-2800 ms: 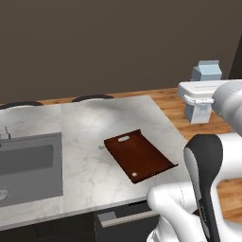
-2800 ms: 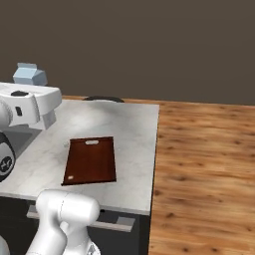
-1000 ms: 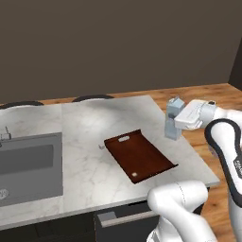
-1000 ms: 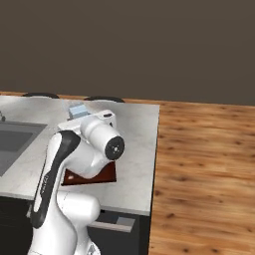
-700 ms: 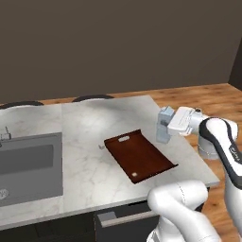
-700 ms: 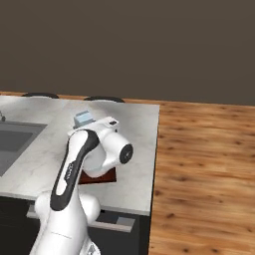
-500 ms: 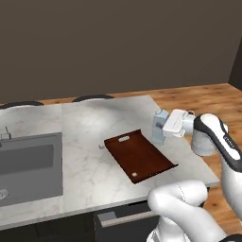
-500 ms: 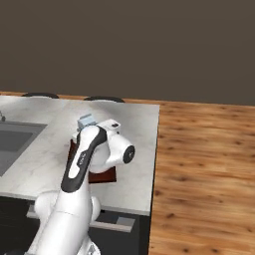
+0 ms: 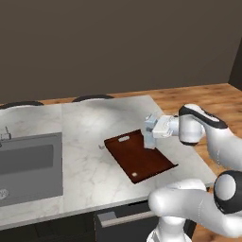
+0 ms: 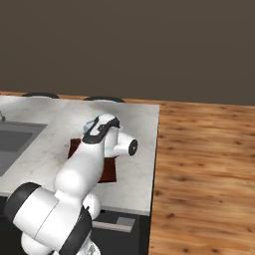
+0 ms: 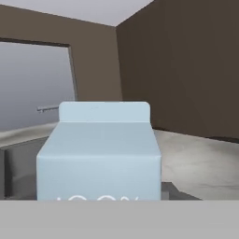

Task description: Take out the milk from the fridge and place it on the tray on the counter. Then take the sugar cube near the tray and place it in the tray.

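My gripper (image 9: 151,132) is shut on the milk (image 9: 150,140), a small pale blue-and-white carton, held upright just over the right edge of the dark reddish-brown tray (image 9: 137,158). The carton's gabled top (image 11: 99,149) looms close in the hand view. Whether the carton touches the tray I cannot tell. The tiny white sugar cube (image 9: 100,147) lies on the marbled counter (image 9: 85,175) just left of the tray. In the right base view my own arm covers most of the tray (image 10: 108,172), and a bit of the milk (image 10: 90,124) peeks out behind the hand. The fridge is out of view.
A grey steel sink (image 9: 28,163) with a faucet (image 9: 6,133) is set into the counter at the left. Two dark chair backs (image 9: 92,98) stand beyond the far edge. The counter ends just right of the tray, with wooden floor (image 10: 204,164) beyond.
The arm has swung left and down with the milk, from beyond the counter's right edge to the tray's right edge. Tray and sugar cube have not moved.
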